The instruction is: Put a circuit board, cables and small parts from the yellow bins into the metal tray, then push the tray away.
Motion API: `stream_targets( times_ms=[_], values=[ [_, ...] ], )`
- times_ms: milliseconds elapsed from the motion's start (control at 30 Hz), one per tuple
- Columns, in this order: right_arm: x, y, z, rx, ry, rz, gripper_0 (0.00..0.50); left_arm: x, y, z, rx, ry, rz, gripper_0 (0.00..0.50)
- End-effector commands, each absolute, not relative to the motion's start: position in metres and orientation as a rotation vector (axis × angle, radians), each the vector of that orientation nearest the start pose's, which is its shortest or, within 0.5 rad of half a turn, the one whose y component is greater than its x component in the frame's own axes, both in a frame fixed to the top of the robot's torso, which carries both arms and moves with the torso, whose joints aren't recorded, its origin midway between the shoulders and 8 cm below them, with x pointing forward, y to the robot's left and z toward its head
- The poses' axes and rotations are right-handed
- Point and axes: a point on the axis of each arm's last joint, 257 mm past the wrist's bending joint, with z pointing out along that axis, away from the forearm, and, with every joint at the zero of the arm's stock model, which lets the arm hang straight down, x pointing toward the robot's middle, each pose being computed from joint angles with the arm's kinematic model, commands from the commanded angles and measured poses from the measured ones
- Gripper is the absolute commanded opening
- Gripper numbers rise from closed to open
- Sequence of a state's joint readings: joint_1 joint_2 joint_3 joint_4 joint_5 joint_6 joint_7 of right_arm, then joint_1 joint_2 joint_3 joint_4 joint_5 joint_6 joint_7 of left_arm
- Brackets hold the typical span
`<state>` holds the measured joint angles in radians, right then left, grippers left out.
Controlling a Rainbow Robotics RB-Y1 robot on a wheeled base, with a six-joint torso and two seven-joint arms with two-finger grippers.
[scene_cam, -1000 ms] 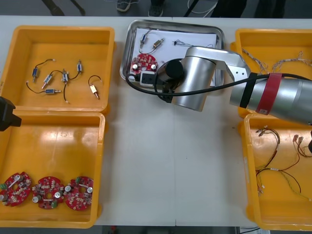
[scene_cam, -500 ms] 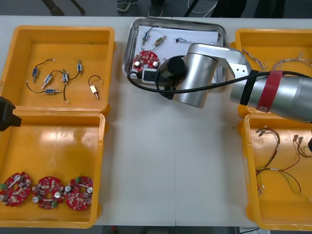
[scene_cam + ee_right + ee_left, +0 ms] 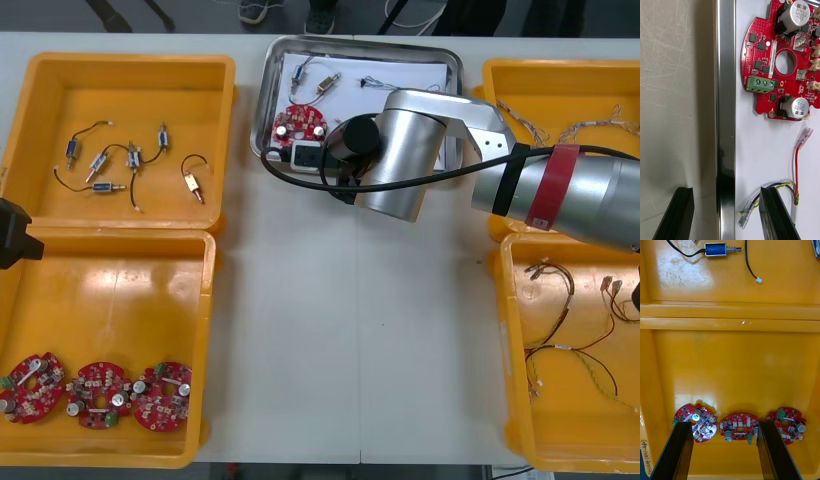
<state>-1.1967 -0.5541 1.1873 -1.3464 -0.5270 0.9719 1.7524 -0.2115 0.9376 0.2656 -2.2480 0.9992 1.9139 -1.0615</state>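
Your right tool (image 3: 725,192) stands open astride the near rim of the metal tray (image 3: 725,93), which sits at the far middle of the bench (image 3: 673,93). One finger is outside the rim, the other inside beside the red and yellow cable (image 3: 796,165), short of the circuit board (image 3: 780,63). The tray looks loaded and already pushed away, so withdraw now: lift straight up, clear of the rim (an off-centre shove would likely swing the tray). Go slowly so the inner finger doesn't drag the cable. Your left tool (image 3: 724,424), fingers also apart, hangs over a yellow bin (image 3: 733,363).

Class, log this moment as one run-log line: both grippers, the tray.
right gripper: open, straddling metal tray rim | left gripper: open, over yellow bin | tray holds: circuit board, cables | next: likely withdraw right arm, push done
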Motion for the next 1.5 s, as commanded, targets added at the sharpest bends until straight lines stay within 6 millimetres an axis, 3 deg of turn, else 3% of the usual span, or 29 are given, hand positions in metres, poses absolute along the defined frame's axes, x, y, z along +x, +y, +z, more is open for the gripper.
stream_targets(
  times_ms=[33,267,700,900,1167,1300,1500],
  values=[
    [0.613,-0.009,-0.151,-1.589,1.626,-0.604,0.500,0.367,0.376,-0.115,-0.063,2.641,0.094,0.500],
    [0.589,-0.009,-0.152,-1.626,1.676,-0.642,0.500,0.367,0.376,-0.115,-0.063,2.641,0.094,0.500],
    [0.511,-0.018,-0.171,-1.711,1.754,-0.617,0.500,0.367,0.376,-0.115,-0.063,2.641,0.094,0.500],
    [0.470,-0.042,-0.173,-1.708,1.829,-0.596,0.500,0.367,0.376,-0.115,-0.063,2.641,0.094,0.500],
    [0.423,-0.096,-0.170,-1.612,2.009,-0.563,0.500,0.367,0.376,-0.115,-0.063,2.641,0.094,0.500],
    [0.408,-0.120,-0.167,-1.537,2.103,-0.544,0.500,0.367,0.376,-0.115,-0.063,2.641,0.094,0.500],
    [0.395,-0.129,-0.153,-1.333,2.169,-0.348,0.500,0.367,0.376,-0.115,-0.063,2.641,0.094,0.500]
  ],
)
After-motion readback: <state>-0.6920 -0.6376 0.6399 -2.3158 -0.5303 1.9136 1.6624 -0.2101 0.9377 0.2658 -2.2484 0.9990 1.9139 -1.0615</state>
